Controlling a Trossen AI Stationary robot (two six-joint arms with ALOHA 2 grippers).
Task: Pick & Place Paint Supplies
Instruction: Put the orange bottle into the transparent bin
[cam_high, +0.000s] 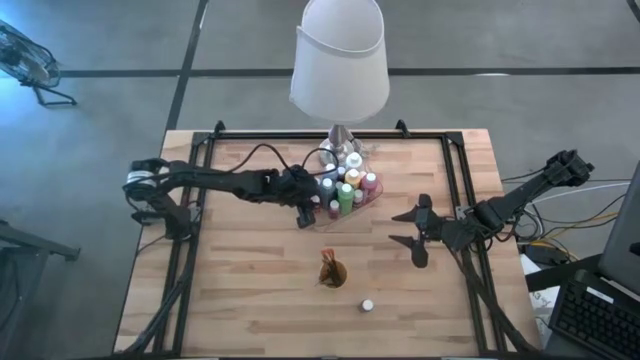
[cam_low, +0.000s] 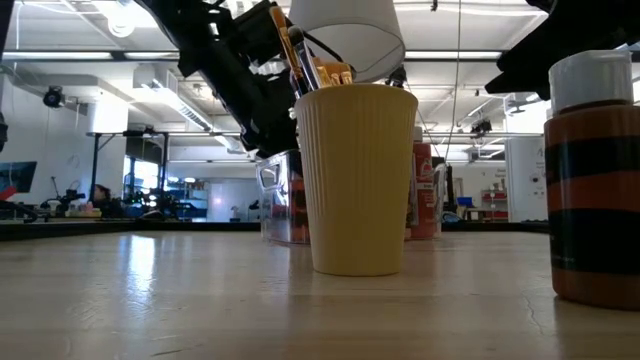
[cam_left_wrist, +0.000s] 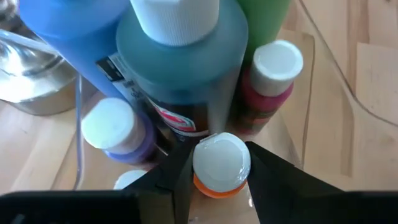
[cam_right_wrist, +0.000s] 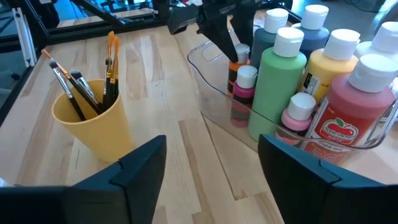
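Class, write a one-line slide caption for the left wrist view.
Left gripper fingers close around an orange bottle with a white cap, among paint bottles in the clear tray.

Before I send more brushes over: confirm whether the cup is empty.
No. In the right wrist view the cup holds several brushes standing upright in it.
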